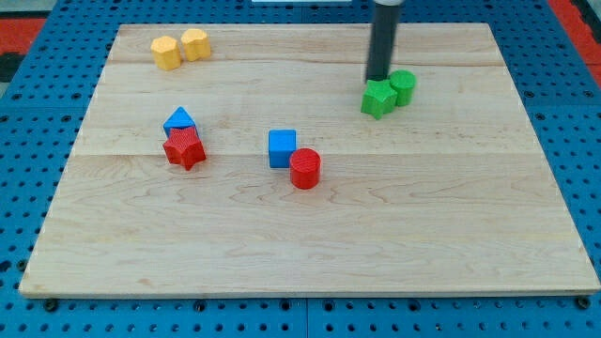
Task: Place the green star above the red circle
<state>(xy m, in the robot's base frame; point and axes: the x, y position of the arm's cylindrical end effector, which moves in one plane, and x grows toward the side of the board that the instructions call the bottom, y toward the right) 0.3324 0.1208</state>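
No brand, label or writing readable anywhere. Table is a light wooden board with visible grain and plank seams, lying on a blue pegboard surface with rows of holes; red patches show at the view's top corners. Room beyond not visible.

Near to far: the view's bottom half of the board holds no blocks. Mid-board, red circle stands upright, touching the lower right corner of the blue cube. To the view's left, red star sits touching the blue triangle just above it. Further back at the view's right, green star touches a green circle at its upper right. Green star is well apart from the red circle, up and to the view's right of it. My tip is right at the green star's top edge, rod rising out of frame. Far left top: two yellow blocks, roughly hexagonal, side by side, touching.

No fingers on this rig, just the rod, so nothing to call spread or pinching.
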